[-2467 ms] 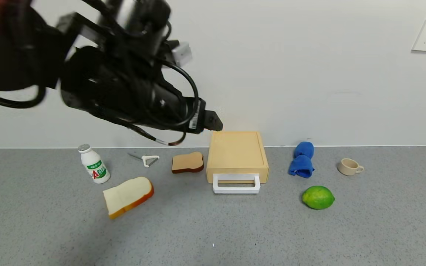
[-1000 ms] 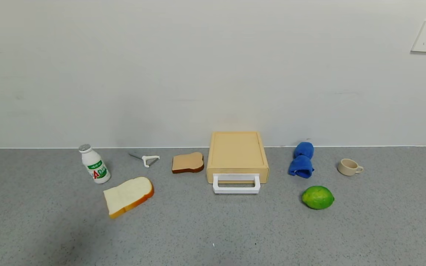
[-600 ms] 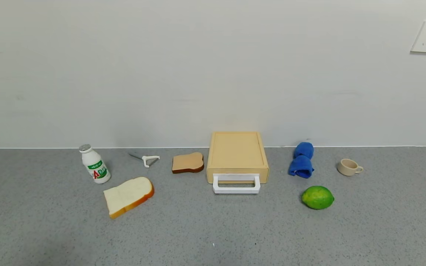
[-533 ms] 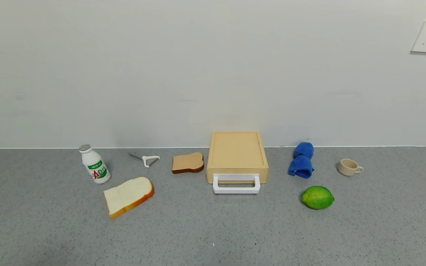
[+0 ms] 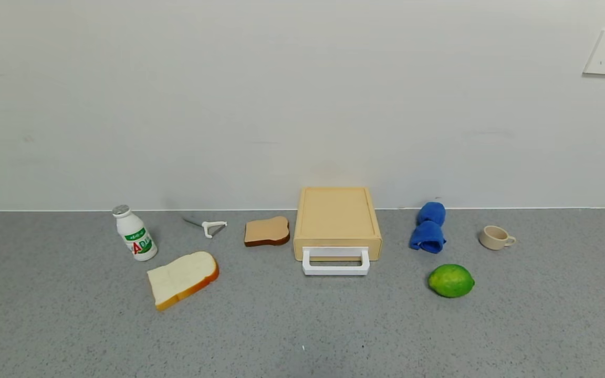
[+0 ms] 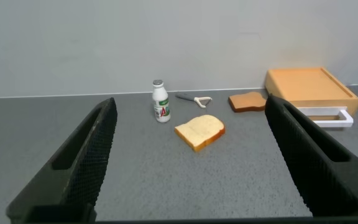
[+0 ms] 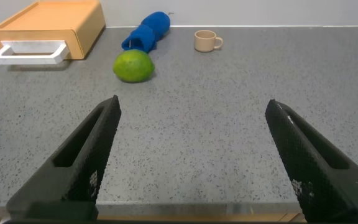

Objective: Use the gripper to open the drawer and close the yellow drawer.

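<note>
The pale yellow drawer point(image 5: 336, 252) sits pushed into its flat yellow box point(image 5: 336, 214) against the back wall, its white loop handle point(image 5: 335, 268) facing me. It also shows in the left wrist view point(image 6: 311, 88) and the right wrist view point(image 7: 48, 28). Neither gripper shows in the head view. My left gripper point(image 6: 191, 134) is open and empty, high over the counter's front left, far from the drawer. My right gripper point(image 7: 194, 134) is open and empty, near the counter's front edge on the right.
Left of the box lie a brown toast slice point(image 5: 266, 231), a white bread slice point(image 5: 181, 278), a peeler point(image 5: 207, 226) and a small white bottle point(image 5: 134, 240). Right of it are a blue cloth point(image 5: 428, 227), a lime point(image 5: 451, 281) and a beige cup point(image 5: 496, 237).
The left arm, which hung above the box's back left corner 2.5 s ago, has left the head view. The drawer and the other things have not moved.
</note>
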Robot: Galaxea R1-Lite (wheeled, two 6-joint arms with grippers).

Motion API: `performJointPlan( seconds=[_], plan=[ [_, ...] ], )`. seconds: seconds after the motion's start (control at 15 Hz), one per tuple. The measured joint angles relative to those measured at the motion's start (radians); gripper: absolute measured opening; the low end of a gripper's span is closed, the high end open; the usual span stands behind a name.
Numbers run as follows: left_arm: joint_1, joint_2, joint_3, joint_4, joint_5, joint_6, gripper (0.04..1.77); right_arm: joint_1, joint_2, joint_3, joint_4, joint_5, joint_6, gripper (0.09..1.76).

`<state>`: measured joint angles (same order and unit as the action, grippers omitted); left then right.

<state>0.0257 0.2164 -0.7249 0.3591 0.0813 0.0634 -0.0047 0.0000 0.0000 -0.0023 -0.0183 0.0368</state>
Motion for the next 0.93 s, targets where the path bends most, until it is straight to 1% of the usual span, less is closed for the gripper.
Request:
performJointPlan(
  seconds=[0.07, 0.2, 0.4, 0.53, 0.73, 0.8, 0.93],
  plan=[
    [-0.006, -0.029, 0.046, -0.032, -0.015, 0.001, 1.72, 0.000, 0.000, 0.000, 0.000, 0.000, 0.000, 1.71],
    [-0.013, -0.083, 0.170, -0.119, -0.040, 0.015, 1.72, 0.000, 0.000, 0.000, 0.000, 0.000, 0.000, 1.71],
    [-0.019, -0.151, 0.393, -0.292, -0.060, 0.055, 1.72, 0.000, 0.000, 0.000, 0.000, 0.000, 0.000, 1.71],
    [-0.021, -0.184, 0.519, -0.386, -0.069, 0.069, 1.72, 0.000, 0.000, 0.000, 0.000, 0.000, 0.000, 1.71],
    [-0.021, -0.208, 0.648, -0.476, -0.066, 0.108, 1.72, 0.000, 0.000, 0.000, 0.000, 0.000, 0.000, 1.71],
    [-0.021, -0.211, 0.682, -0.486, -0.058, 0.122, 1.72, 0.000, 0.000, 0.000, 0.000, 0.000, 0.000, 1.71],
    [-0.021, -0.213, 0.714, -0.462, -0.055, 0.127, 1.72, 0.000, 0.000, 0.000, 0.000, 0.000, 0.000, 1.71]
  ],
)
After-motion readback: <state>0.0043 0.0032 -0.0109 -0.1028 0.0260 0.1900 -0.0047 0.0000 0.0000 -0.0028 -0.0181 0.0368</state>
